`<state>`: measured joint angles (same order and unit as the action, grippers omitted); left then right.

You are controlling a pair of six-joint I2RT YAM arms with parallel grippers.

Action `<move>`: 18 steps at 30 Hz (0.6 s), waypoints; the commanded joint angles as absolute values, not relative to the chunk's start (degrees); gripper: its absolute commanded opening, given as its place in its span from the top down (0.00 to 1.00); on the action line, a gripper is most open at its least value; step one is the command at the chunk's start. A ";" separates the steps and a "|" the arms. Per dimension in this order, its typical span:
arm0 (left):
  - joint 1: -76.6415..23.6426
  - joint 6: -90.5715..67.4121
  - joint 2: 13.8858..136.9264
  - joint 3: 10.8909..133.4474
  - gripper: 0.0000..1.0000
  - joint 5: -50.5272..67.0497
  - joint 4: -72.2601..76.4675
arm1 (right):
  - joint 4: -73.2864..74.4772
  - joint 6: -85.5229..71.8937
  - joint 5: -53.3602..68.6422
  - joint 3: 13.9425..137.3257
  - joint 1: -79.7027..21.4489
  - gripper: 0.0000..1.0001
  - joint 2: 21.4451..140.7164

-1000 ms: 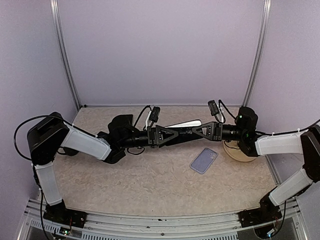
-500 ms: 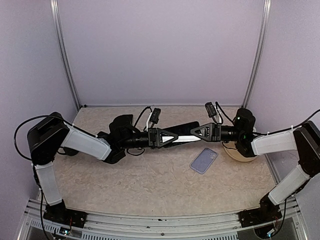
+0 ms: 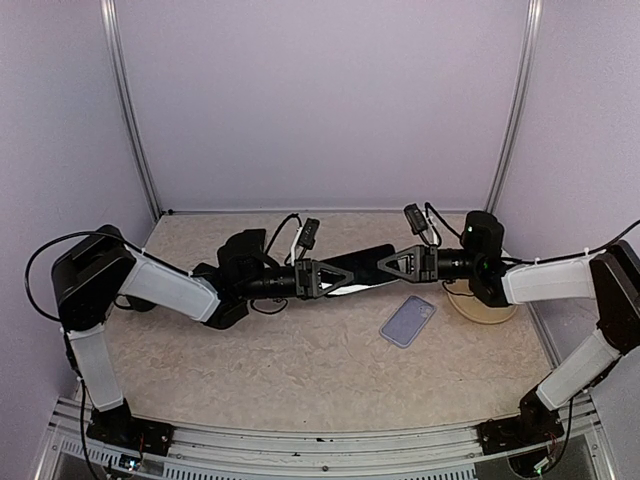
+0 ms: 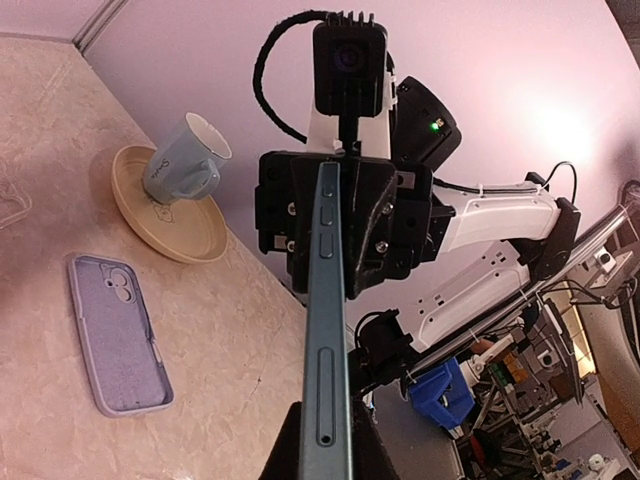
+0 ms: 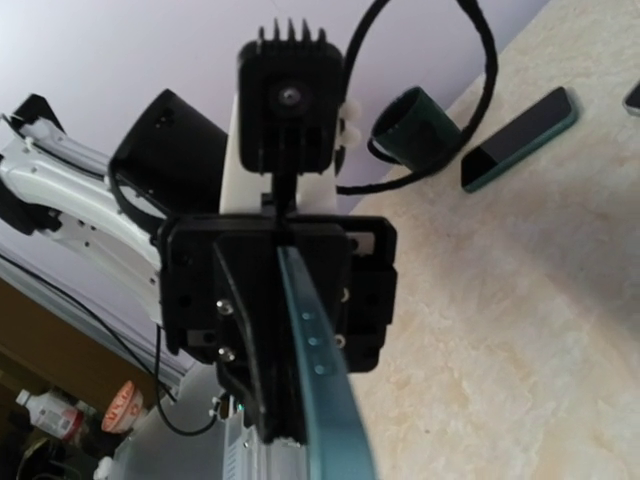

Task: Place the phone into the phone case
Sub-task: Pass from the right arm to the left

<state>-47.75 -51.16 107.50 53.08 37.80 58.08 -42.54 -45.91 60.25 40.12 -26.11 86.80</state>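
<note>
We read this as a robotics lab test cell. Plain lavender walls close off the back and sides, framed by aluminium posts. A beige speckled tabletop ends in a metal rail at the near edge, where the left arm and right arm are bolted. Past the cell, the left wrist view shows a crowded workroom with a blue container, loose cables and stacked gear.
</note>
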 commanded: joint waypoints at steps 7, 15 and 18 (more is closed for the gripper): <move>-48.16 -48.09 101.63 48.01 1.00 34.94 58.71 | -24.08 -36.45 55.09 43.73 -24.40 0.71 83.41; -47.98 -46.81 97.48 42.99 1.00 32.58 57.49 | -17.67 -32.86 52.59 43.75 -21.81 0.39 82.53; -48.11 -47.28 96.34 41.57 1.00 31.29 56.62 | -12.89 -30.63 49.55 44.55 -20.80 0.38 82.80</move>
